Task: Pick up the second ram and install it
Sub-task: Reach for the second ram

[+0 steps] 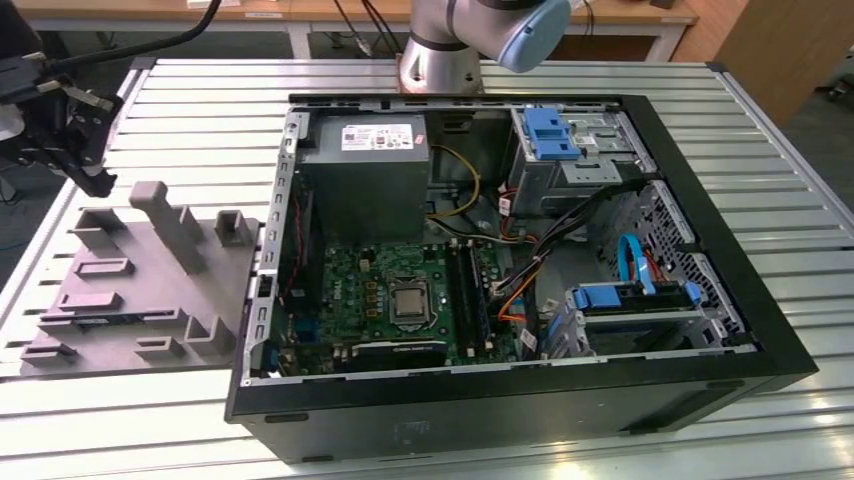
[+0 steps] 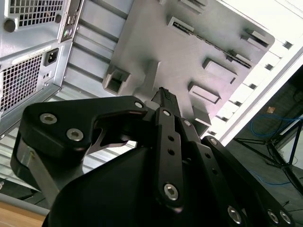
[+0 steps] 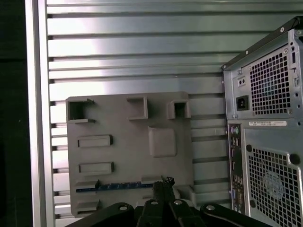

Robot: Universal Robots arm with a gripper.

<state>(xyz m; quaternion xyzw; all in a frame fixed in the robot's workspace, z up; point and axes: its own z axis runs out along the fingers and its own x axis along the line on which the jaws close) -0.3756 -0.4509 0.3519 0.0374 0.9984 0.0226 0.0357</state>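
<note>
The second ram [image 3: 118,185] is a slim blue-green stick lying on edge in a slot of the grey holder tray [image 3: 118,118], in the row nearest the gripper. My gripper [image 3: 163,181] hovers above the tray with its black fingers shut together and nothing between them; its tips sit well above the stick, apart from it. In the exterior view the gripper [image 1: 94,182] hangs over the far corner of the tray [image 1: 134,290] on that view's left. In the second wrist view the shut fingertips [image 2: 164,93] point at the tray [image 2: 189,52].
An open black computer case [image 1: 694,180] lies beside the tray on the slatted metal table [image 1: 187,100]. Inside are the green motherboard [image 1: 374,290] with long black slots [image 1: 463,290], a power supply [image 1: 360,170], cables and blue drive brackets. The case's rear panel [image 3: 270,142] is near the tray.
</note>
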